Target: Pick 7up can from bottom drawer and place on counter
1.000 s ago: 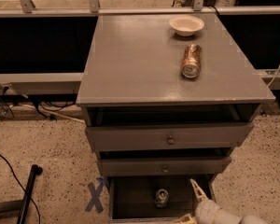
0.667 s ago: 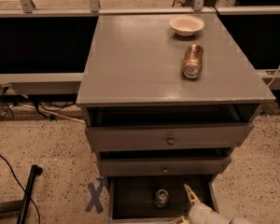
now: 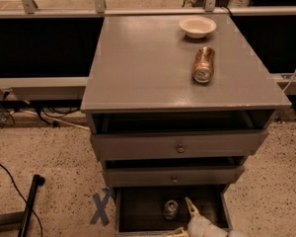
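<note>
The 7up can [image 3: 170, 209] stands upright inside the open bottom drawer [image 3: 138, 209], seen from above with its silver top showing. My gripper [image 3: 182, 218] enters from the bottom edge, just right of the can and at the drawer's front. It is open: one pale finger [image 3: 191, 207] points up beside the can, the other lies near the drawer's front edge. It holds nothing. The grey counter [image 3: 148, 68] tops the cabinet above.
A copper-orange can [image 3: 203, 64] lies on its side on the counter's right part, and a white bowl [image 3: 197, 26] sits behind it. Two knobbed drawers [image 3: 180, 147] stick out slightly above the bottom drawer. A blue X [image 3: 101, 207] marks the floor at left, near a black pole [image 3: 29, 204].
My gripper has moved left along the drawer's front, from the right corner to just beside the can. The can has not moved.
</note>
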